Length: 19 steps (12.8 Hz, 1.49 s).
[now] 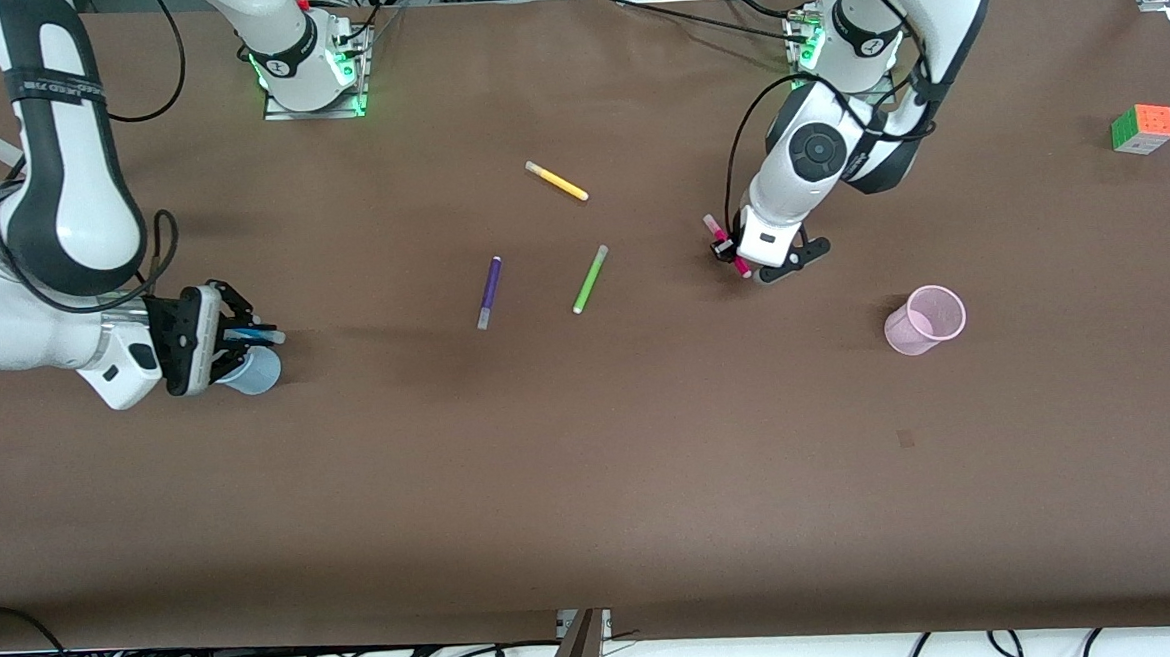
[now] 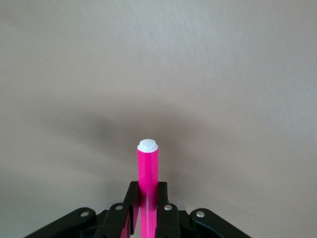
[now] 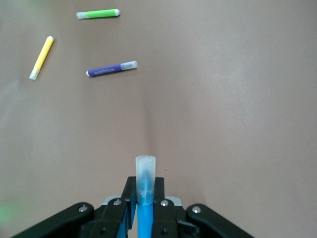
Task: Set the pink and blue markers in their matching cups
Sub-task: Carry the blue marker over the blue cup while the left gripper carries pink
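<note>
My right gripper [image 1: 245,336] is shut on the blue marker [image 1: 265,336], gripping near its greyish end, just above the pale blue cup [image 1: 257,374] at the right arm's end of the table. In the right wrist view the blue marker [image 3: 145,186] sticks out between the closed fingers of the right gripper [image 3: 145,198]. My left gripper [image 1: 729,251] is shut on the pink marker [image 1: 714,227] and holds it above bare table. The pale pink cup [image 1: 925,319] stands apart from it, nearer the front camera. In the left wrist view the pink marker [image 2: 148,168] is clamped in the left gripper [image 2: 147,201].
A yellow marker [image 1: 557,181], a dark purple marker [image 1: 488,292] and a lime-green marker [image 1: 590,279] lie mid-table between the arms. The right wrist view shows them too: yellow [image 3: 41,57], purple [image 3: 111,69], green [image 3: 98,14]. A colour cube [image 1: 1142,128] sits at the left arm's end.
</note>
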Each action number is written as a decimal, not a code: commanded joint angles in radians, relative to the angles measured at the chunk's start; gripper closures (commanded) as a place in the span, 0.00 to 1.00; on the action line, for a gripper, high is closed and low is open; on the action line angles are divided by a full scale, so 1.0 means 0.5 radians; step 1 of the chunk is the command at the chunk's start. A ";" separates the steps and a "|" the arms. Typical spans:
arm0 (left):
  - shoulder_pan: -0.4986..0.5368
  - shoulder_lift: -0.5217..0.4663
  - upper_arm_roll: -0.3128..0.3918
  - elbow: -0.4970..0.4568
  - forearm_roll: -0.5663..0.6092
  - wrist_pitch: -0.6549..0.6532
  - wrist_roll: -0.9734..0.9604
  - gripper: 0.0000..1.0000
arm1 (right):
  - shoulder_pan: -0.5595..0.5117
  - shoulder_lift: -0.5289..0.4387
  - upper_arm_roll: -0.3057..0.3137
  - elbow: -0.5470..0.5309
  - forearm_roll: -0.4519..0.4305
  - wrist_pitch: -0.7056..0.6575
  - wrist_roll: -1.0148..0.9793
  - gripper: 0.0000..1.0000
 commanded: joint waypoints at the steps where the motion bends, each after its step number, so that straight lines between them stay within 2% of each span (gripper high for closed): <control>1: 0.114 -0.127 -0.010 0.381 0.009 -0.646 -0.020 1.00 | -0.143 0.047 0.005 -0.020 0.214 -0.104 -0.364 0.99; 2: 0.169 -0.108 -0.010 0.599 0.006 -0.923 -0.017 1.00 | -0.192 0.075 0.005 -0.020 0.303 -0.147 -0.505 0.99; 4: 0.307 -0.026 -0.010 0.924 -0.097 -1.274 0.081 1.00 | -0.272 0.127 0.005 -0.020 0.395 -0.215 -0.687 0.99; 8: 0.785 0.155 -0.007 1.247 -0.493 -1.603 0.528 1.00 | -0.367 0.183 0.009 -0.020 0.460 -0.295 -0.874 0.99; 13: 1.276 0.450 -0.007 1.365 -0.981 -1.689 0.741 1.00 | -0.432 0.244 0.009 -0.014 0.503 -0.341 -1.049 0.99; 19: 1.651 0.756 -0.007 1.362 -1.193 -1.704 1.118 1.00 | -0.487 0.327 0.015 -0.011 0.577 -0.344 -1.163 0.98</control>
